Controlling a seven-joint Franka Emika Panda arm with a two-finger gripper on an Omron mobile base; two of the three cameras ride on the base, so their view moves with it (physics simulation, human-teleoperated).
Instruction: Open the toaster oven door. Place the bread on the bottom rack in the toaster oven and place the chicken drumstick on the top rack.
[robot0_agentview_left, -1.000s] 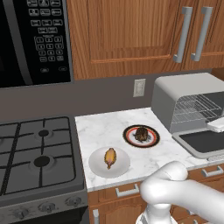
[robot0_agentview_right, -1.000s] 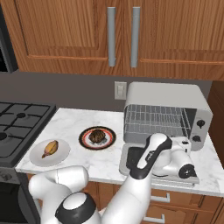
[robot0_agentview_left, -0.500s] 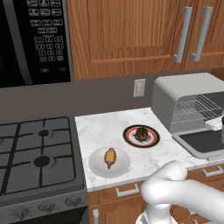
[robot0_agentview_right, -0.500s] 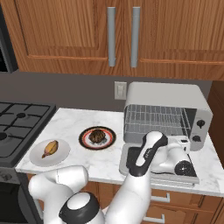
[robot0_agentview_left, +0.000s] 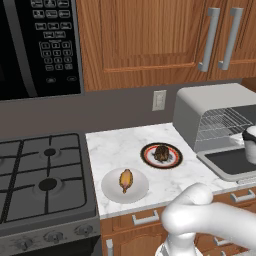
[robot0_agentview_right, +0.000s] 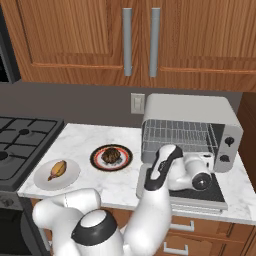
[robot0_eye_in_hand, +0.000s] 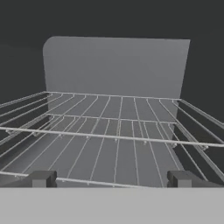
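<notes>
Gripper (robot0_eye_in_hand: 111, 178) wide open, empty, aimed into the oven (robot0_agentview_right: 192, 127) over its dropped door (robot0_agentview_right: 212, 192). Rack (robot0_eye_in_hand: 113, 131) just ahead. Bread (robot0_agentview_right: 111, 156) and drumstick (robot0_agentview_right: 56, 169) well off, plated on the counter (robot0_agentview_right: 125, 182).

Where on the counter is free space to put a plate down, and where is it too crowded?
Free: the marble behind both plates, from the stove edge to the toaster oven, below the outlet. Also the front strip between the bread plate and the counter edge. Crowded: in front of the oven, where the open door and the arm lie.
</notes>
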